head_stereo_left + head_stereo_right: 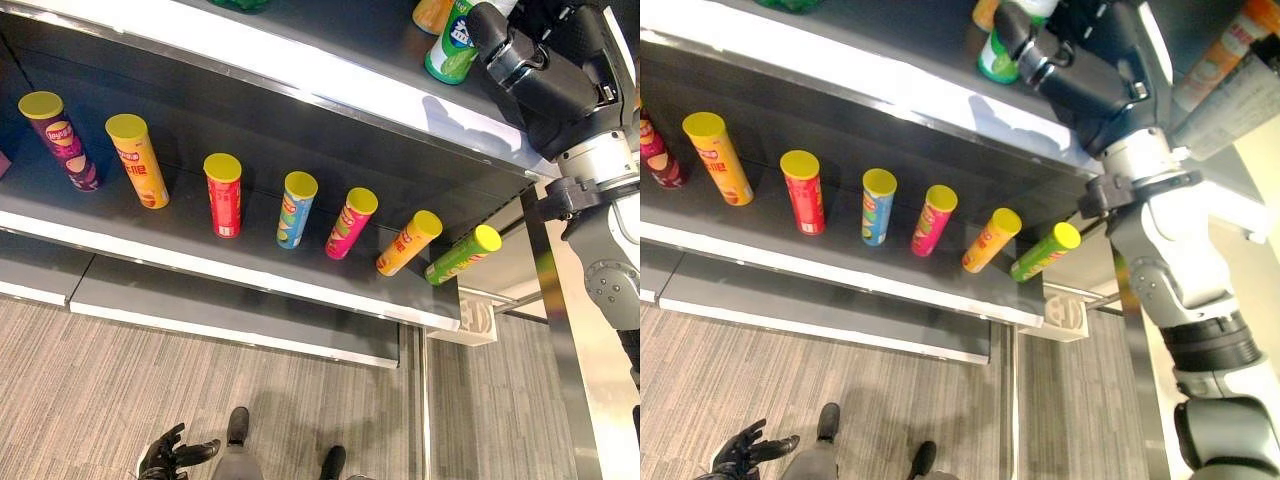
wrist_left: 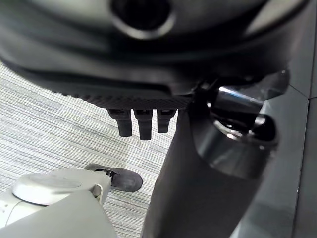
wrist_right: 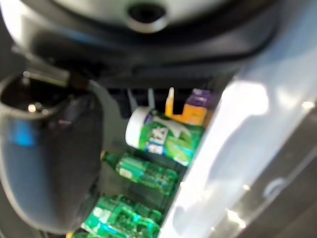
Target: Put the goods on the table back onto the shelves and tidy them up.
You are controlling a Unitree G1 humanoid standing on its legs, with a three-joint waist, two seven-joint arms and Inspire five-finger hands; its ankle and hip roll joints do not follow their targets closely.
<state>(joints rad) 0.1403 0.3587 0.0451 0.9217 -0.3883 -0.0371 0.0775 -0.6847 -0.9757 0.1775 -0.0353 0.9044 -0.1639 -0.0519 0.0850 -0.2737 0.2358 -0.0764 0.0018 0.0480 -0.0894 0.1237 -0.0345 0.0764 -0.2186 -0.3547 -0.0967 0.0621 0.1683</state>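
Note:
A green-and-white can [image 1: 448,45] stands on the upper shelf [image 1: 300,70] at the top right. My right hand [image 1: 535,80] is raised to it, and its fingers [image 3: 140,99] look straight and stand open short of the can [image 3: 163,139]. Next to the can are an orange pack [image 3: 190,113] and green bottles [image 3: 143,173]. Low at the left, near the floor, my left hand [image 1: 170,455] hangs open and holds nothing.
Several yellow-lidded chip cans stand in a row on the middle shelf [image 1: 200,262], from a purple one [image 1: 60,140] to a green one [image 1: 462,254]. A metal post [image 1: 560,330] rises at the right. More bottles [image 1: 1230,60] fill the neighbouring shelf.

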